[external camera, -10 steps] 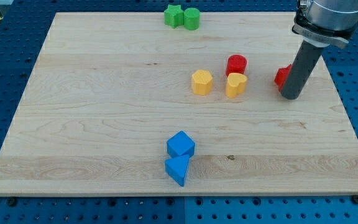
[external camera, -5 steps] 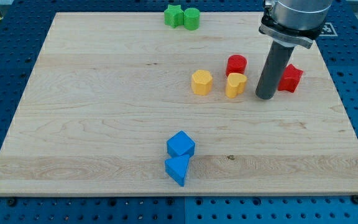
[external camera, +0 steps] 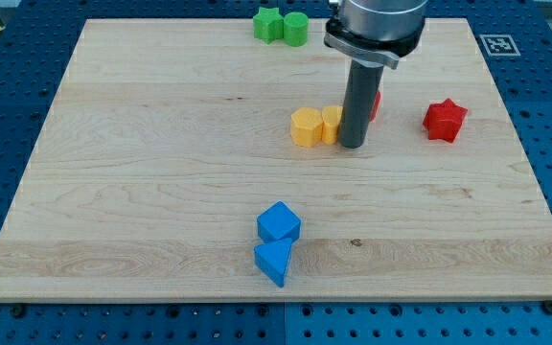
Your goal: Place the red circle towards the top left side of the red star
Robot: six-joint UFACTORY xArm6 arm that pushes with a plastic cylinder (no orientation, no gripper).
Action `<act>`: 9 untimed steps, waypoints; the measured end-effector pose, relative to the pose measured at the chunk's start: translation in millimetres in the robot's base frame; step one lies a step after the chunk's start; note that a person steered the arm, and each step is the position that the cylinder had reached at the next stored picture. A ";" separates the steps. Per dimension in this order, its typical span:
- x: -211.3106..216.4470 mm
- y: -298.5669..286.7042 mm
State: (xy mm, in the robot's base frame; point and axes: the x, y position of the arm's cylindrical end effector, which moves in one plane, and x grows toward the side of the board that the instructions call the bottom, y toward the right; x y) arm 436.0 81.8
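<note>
The red star (external camera: 445, 120) lies on the wooden board (external camera: 161, 192) at the view's right. The red circle (external camera: 376, 103) is left of it and mostly hidden behind my dark rod; only a red sliver shows. My tip (external camera: 352, 145) rests on the board just below-left of the red circle, touching the right side of a yellow heart block (external camera: 331, 125), which is pressed against a yellow hexagon block (external camera: 306, 126).
A green star (external camera: 267, 23) and a green circle (external camera: 295, 29) sit at the board's top edge. A blue cube (external camera: 279, 222) and a blue triangle (external camera: 274, 261) lie near the bottom middle.
My rod has moved left, from beside the red star to the red circle. The yellow heart has been pushed left against the yellow hexagon. The red star is now uncovered.
</note>
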 end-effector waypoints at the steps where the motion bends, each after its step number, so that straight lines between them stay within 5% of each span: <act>1: 0.0 -10.7; 9: 33.4 -27.0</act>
State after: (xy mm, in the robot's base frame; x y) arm 469.4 54.8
